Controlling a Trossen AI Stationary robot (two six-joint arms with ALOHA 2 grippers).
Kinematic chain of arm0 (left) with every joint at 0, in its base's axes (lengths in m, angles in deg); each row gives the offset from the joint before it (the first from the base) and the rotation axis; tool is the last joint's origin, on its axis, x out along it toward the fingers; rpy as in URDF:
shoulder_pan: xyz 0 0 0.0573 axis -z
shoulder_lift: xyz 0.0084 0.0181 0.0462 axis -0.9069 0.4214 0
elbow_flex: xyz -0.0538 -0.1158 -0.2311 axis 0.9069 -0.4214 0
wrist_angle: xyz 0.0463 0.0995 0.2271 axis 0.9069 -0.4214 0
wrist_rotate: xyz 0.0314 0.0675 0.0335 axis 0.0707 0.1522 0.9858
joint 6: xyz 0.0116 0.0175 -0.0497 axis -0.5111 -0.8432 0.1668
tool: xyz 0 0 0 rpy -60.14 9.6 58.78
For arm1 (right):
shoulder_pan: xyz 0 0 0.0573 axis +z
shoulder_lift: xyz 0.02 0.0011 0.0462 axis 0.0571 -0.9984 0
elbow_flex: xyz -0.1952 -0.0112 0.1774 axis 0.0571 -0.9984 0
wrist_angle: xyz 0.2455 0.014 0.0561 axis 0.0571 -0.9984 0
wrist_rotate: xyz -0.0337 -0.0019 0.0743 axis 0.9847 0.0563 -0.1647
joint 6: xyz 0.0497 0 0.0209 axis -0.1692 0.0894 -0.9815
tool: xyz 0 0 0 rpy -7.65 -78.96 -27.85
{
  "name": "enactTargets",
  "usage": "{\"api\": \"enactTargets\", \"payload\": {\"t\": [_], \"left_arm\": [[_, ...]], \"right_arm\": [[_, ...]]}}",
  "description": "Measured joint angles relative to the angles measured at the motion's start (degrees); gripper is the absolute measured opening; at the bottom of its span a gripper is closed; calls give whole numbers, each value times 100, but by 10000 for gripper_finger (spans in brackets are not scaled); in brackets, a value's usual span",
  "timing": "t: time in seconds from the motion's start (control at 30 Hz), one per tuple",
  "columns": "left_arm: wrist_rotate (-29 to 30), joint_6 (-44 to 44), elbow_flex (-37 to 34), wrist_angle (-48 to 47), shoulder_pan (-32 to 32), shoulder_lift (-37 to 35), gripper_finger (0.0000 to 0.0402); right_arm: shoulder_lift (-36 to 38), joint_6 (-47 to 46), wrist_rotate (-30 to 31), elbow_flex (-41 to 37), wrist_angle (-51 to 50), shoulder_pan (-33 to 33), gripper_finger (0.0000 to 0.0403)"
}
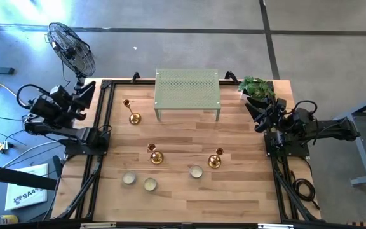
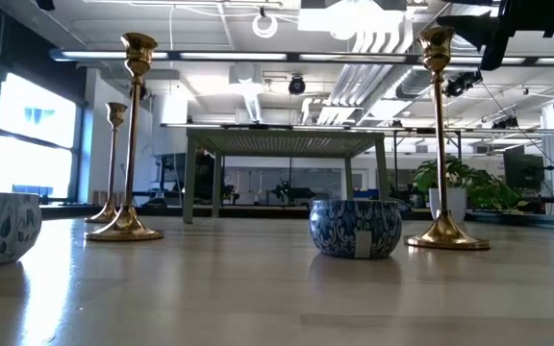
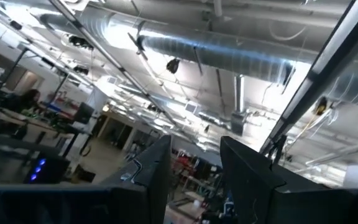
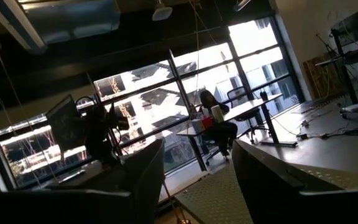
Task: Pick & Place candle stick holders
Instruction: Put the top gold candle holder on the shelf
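Three candle stick holders upright on table [image 1: 234, 137]: one [image 1: 133, 117] near green rack [image 1: 187, 93], two [image 1: 155, 157] [image 1: 214, 161] mid-table w/ small bowls [image 1: 196, 172] between/in front. Left gripper [image 3: 194, 180] moving & right gripper [image 4: 197, 180] parked at table sides, jaws apart, empty.

candlesticks [image 1: 155, 155]: shiny gold | bowls [image 2: 356, 228]: blue-white floral pattern | stand [image 1: 187, 90]: pale green, perforated dots | table [image 1: 176, 191]: light wood grain | plant [image 1: 257, 88]: green | arms [image 1: 310, 128]: black
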Motion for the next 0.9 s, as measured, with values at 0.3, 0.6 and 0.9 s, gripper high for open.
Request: {"api": "enactTargets", "payload": {"t": [0.3,0.6,0.9], "left_arm": [[733,-135,-2,-508,0,-4,136],[-177,-1038,-2,-545,0,-4,140],[-614,-888,-2,-543,0,-2,240]], "right_arm": [[0,-355,-43,0,-1,0,185],[2,-151,-278,0,206,0,185],[-7,-151,-346,0,66,0,185]]}}
